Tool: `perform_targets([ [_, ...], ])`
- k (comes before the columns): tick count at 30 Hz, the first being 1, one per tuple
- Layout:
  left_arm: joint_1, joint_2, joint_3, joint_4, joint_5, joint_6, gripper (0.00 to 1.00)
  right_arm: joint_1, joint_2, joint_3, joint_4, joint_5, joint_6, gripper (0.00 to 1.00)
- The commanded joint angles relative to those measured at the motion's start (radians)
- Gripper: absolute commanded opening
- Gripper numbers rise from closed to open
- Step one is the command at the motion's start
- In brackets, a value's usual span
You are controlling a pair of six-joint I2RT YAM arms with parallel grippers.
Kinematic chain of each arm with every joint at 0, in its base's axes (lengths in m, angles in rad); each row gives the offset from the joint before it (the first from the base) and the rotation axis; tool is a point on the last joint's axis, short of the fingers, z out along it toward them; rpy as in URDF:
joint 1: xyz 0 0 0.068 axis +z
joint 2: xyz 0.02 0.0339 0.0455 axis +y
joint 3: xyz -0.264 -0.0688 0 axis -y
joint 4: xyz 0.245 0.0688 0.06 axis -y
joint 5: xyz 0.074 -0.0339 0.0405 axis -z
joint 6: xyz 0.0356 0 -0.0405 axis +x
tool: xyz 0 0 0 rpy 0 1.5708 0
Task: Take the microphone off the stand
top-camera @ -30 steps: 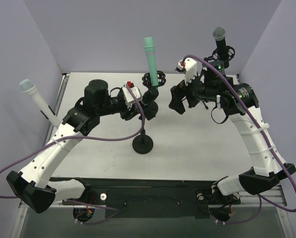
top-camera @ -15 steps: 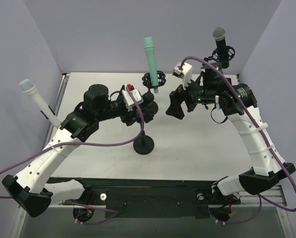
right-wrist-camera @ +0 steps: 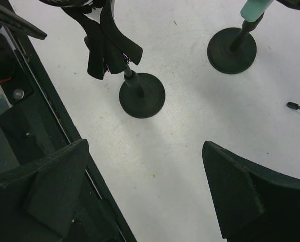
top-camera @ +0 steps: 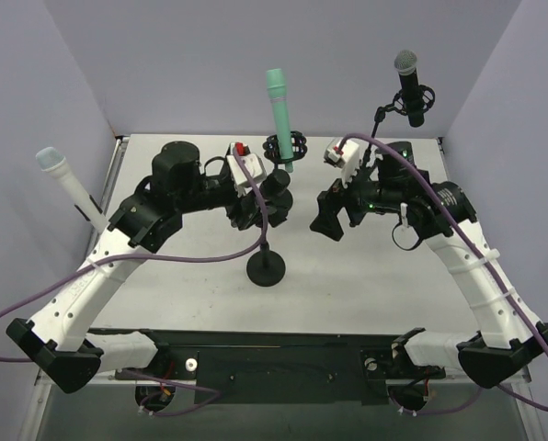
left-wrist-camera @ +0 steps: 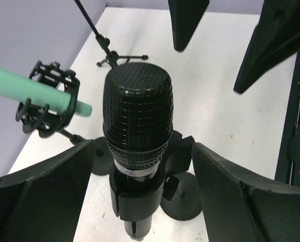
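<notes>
A black microphone (left-wrist-camera: 137,113) with a mesh head stands upright in the clip (left-wrist-camera: 137,194) of a black stand with a round base (top-camera: 265,269). My left gripper (left-wrist-camera: 144,148) is open and straddles the microphone just below its head. Both fingers (left-wrist-camera: 44,184) stand clear of it with a gap on each side. In the top view the left gripper (top-camera: 265,204) and the microphone (top-camera: 279,184) sit mid-table. My right gripper (top-camera: 327,213) is open and empty, just right of the stand. In the right wrist view it (right-wrist-camera: 145,146) hovers above the table near the stand's base (right-wrist-camera: 141,96).
A teal microphone (top-camera: 279,106) sits in a shock mount (top-camera: 288,147) behind the stand, with its base (right-wrist-camera: 232,50) in the right wrist view. A black microphone with a grey head (top-camera: 407,73) stands at the back right. A white microphone (top-camera: 62,179) leans at the left wall.
My right gripper has moved down and a little forward toward the table's front edge, closer to the stand. My left arm has shifted slightly while its gripper stayed around the black microphone.
</notes>
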Motion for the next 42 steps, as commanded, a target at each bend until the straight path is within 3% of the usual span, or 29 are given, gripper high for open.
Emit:
perform_targets([
  [1,0.011,0.056,0.124,-0.024,0.080,0.040,0.89,-0.001,-0.127,-0.163,0.318,0.043,0.118,0.92],
  [8,0.009,0.148,0.241,-0.093,0.144,0.094,0.87,0.019,-0.133,-0.254,0.401,-0.041,0.120,0.93],
  [16,0.009,0.175,0.269,-0.124,0.144,0.096,0.74,0.054,-0.058,-0.245,0.467,-0.127,0.130,0.94],
  [20,0.011,0.178,0.269,-0.116,0.140,0.053,0.56,0.065,-0.032,-0.252,0.512,-0.165,0.129,0.94],
  [23,0.014,0.160,0.243,-0.093,0.132,-0.007,0.37,0.080,-0.031,-0.283,0.546,-0.152,0.104,0.94],
  [26,0.015,0.126,0.206,-0.072,0.123,-0.035,0.11,0.094,-0.038,-0.320,0.624,-0.153,0.112,0.95],
  [28,0.015,0.111,0.183,-0.061,0.108,-0.044,0.00,0.102,-0.031,-0.328,0.635,-0.158,0.111,0.95],
  [37,0.024,0.096,0.178,-0.064,0.101,-0.064,0.00,0.103,0.029,-0.294,0.641,-0.234,0.040,0.95],
  [42,0.027,0.108,0.188,-0.068,0.112,-0.061,0.00,0.125,0.061,-0.260,0.549,-0.267,-0.074,0.90],
])
